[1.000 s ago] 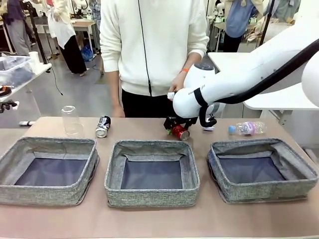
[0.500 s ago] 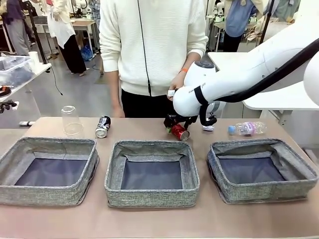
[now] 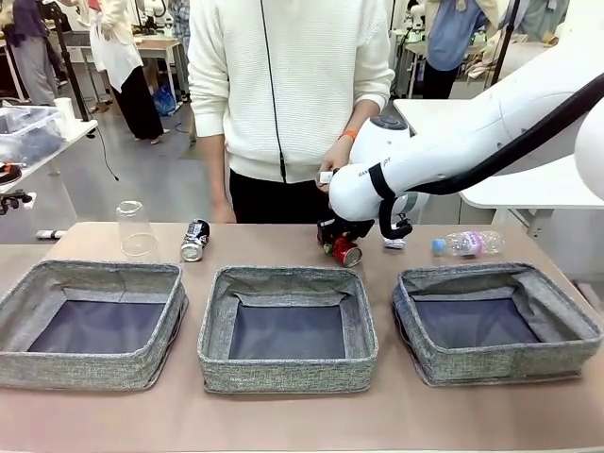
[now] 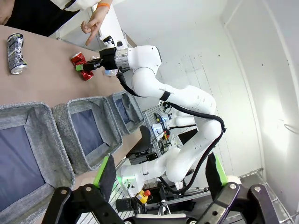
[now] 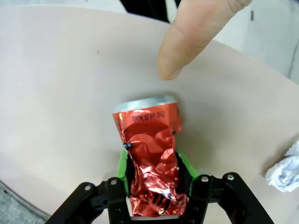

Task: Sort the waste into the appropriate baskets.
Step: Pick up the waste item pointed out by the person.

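Just beyond crushed red can (image 5: 152, 163): person's finger (image 5: 187, 46) (near).

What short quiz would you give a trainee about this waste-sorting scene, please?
1. Count: how many baskets stand on the table?
2. True or false: the red can lies inside a basket.
3. Choose: what sits between the pads of the right gripper? A) the cup, B) the red can, C) the bottle.
Key: 1 three; 2 false; 3 B.
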Robot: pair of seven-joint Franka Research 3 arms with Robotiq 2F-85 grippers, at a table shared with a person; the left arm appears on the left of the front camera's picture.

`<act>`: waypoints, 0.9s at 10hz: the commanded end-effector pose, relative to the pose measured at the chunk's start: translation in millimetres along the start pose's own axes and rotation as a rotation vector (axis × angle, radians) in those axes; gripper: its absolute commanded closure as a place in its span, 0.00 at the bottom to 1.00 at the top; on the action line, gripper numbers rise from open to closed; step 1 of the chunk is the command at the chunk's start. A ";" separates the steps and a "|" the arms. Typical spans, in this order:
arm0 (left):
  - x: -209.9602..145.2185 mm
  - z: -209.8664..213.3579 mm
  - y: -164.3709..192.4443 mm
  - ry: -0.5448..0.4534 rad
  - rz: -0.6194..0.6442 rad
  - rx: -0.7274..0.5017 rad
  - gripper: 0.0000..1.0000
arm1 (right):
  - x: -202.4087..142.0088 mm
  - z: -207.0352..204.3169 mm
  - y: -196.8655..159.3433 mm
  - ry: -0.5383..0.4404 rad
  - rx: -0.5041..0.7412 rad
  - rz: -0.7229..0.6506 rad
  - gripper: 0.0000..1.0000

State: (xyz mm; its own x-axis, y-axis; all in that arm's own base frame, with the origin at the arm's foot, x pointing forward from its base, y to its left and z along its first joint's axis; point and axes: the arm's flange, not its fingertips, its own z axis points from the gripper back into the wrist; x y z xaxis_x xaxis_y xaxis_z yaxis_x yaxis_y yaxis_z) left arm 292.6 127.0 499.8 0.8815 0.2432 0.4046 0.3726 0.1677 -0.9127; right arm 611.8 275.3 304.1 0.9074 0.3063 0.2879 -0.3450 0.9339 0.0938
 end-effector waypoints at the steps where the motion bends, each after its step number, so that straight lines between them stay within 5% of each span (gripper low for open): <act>1: 1.3 -0.5 -2.0 -0.008 -0.020 -0.017 0.00 | -9.1 4.8 0.0 0.007 -0.039 -0.023 1.00; 9: 1.3 -0.5 -2.0 -0.008 -0.020 -0.017 0.00 | -11.5 10.2 -5.3 0.023 -0.039 -0.023 1.00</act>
State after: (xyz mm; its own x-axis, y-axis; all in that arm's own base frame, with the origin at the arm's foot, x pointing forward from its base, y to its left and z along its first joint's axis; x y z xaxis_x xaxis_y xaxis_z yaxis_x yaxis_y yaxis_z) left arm 292.6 127.0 499.8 0.8815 0.2433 0.4047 0.3727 0.1677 -0.9127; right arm 610.6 272.6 303.7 0.9126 0.3072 0.2700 -0.3417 0.9354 0.0910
